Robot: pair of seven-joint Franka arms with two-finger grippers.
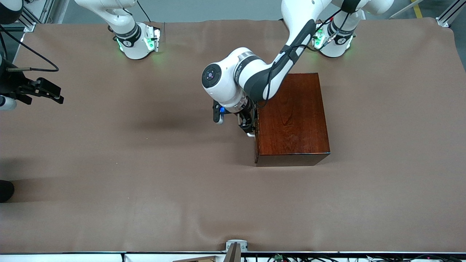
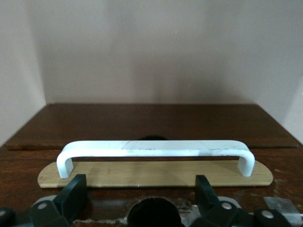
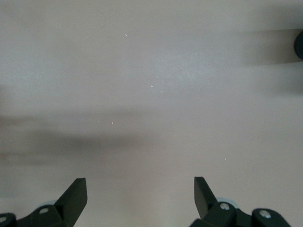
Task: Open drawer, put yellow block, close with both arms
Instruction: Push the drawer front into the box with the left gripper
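Right gripper (image 1: 54, 95): we saw it spread, waiting over the table's right-arm end.
Left gripper (image 1: 251, 130): fingers apart, at the drawer (image 1: 256, 134) handle (image 2: 156, 149).
Drawer: shut; yellow block unseen.
Tip: we'd centre on the bar, pull straight.

Right end effector (image 3: 137, 198), fingers (image 3: 73, 196) spread wide, over bare brown tabletop (image 3: 151, 94).
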